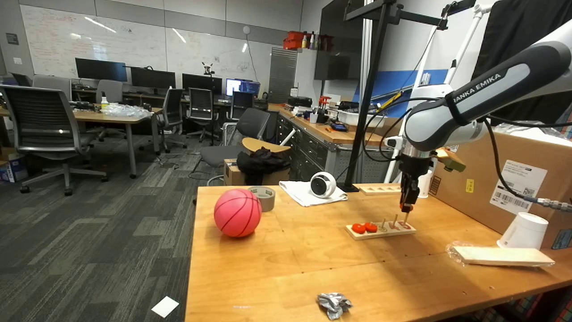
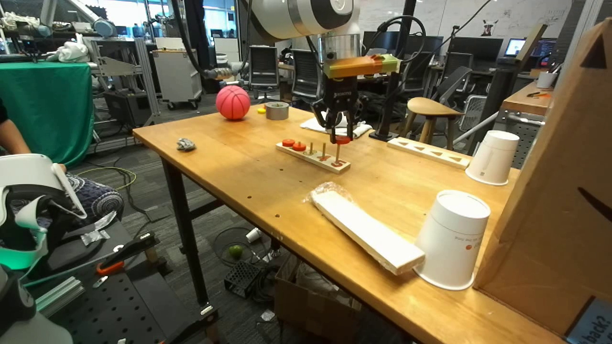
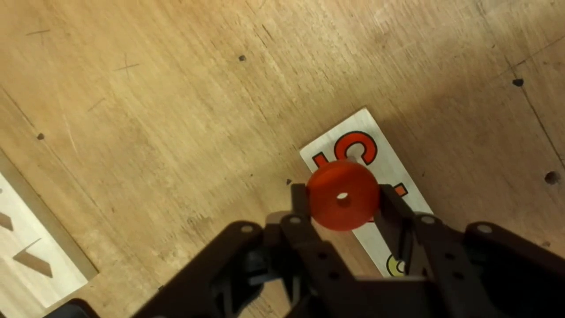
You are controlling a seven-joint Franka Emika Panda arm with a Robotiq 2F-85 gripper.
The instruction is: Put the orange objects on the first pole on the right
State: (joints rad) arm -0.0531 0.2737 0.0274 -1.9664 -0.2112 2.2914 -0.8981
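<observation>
The desk (image 1: pixel 268 264) takes up most of the space before me, with the arm (image 1: pixel 496 89) reaching down over it and a pink ball (image 1: pixel 237 213) off to the left. Under the claw lies the board (image 1: pixel 385 233) with its row of poles (image 2: pixel 324 149). The claw (image 2: pixel 342 137) is gripping an orange disc (image 3: pixel 342 216) by its sides, roughly level, just about over the right pole (image 2: pixel 338 154); I can't tell whether the tip has entered the hole. Two more discs (image 2: pixel 299 147) sit at the board's left end, apart from that pole. I'd call the task part-way: one piece nearly placed, none seated there yet. Left to do: thread it, let go, and, if every orange piece is meant, bring those two over.
</observation>
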